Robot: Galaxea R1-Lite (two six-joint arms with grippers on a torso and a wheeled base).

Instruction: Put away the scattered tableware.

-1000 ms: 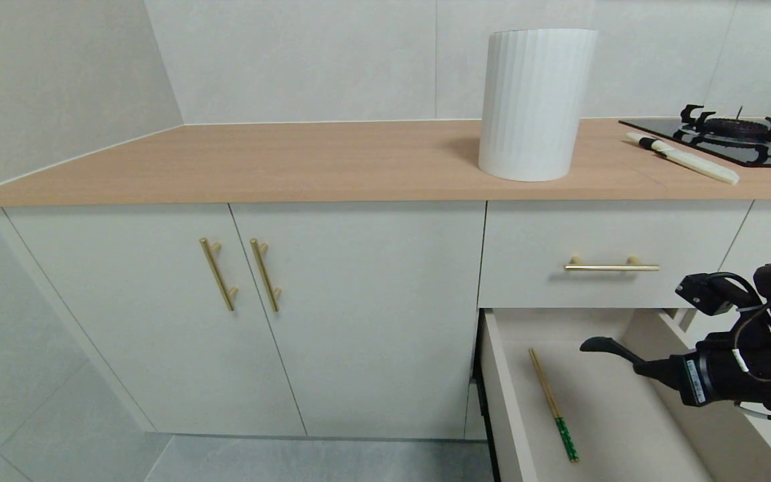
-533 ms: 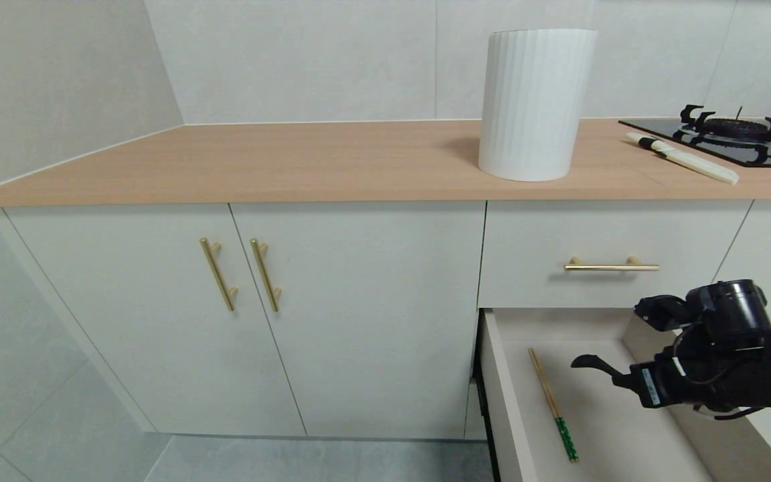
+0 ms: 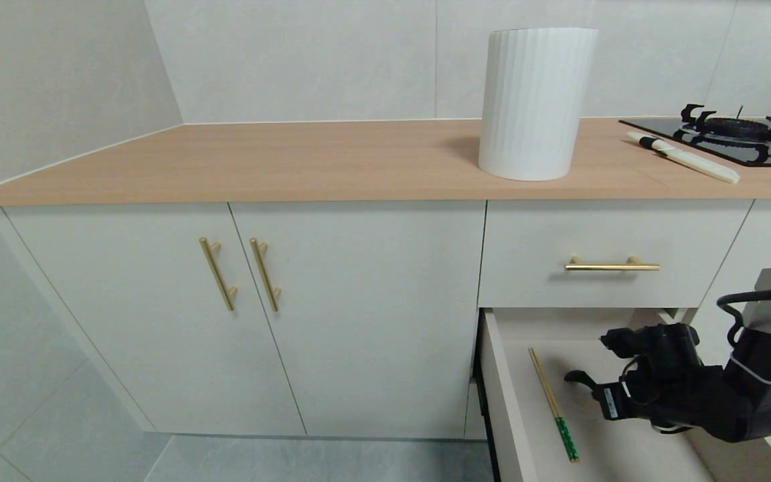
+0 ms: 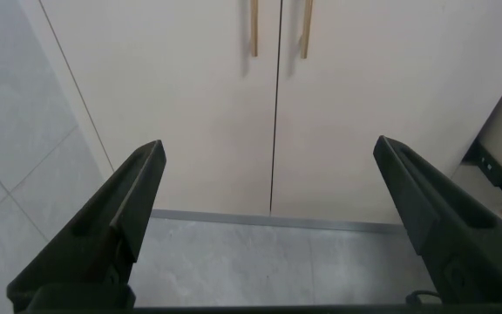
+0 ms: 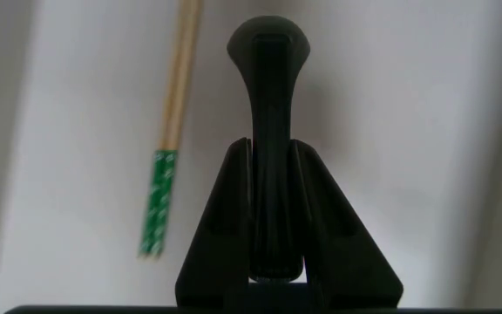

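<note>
A pair of wooden chopsticks [image 3: 553, 408] with green ends lies on the floor of the open lower drawer [image 3: 502, 402]. My right gripper [image 3: 610, 396] hangs over the drawer, just right of the chopsticks, shut on a black spoon [image 3: 576, 377] that sticks out ahead of it. In the right wrist view the black spoon [image 5: 267, 52] runs between the shut fingers of the right gripper [image 5: 268, 153], with the chopsticks [image 5: 171, 131] beside it. My left gripper [image 4: 273, 174] is open and holds nothing, low in front of the cabinet doors [image 4: 277, 87].
A tall white ribbed container [image 3: 533, 104] stands on the wooden counter [image 3: 292, 161]. A cream-handled knife [image 3: 683, 157] lies beside the black stove [image 3: 733, 134]. Above the open drawer is a shut drawer with a brass handle [image 3: 612, 267]. Double cabinet doors [image 3: 245, 274] stand to the left.
My right arm has come down and to the left, carrying the black spoon lower into the open drawer and nearer the chopsticks. The chopsticks have not moved.
</note>
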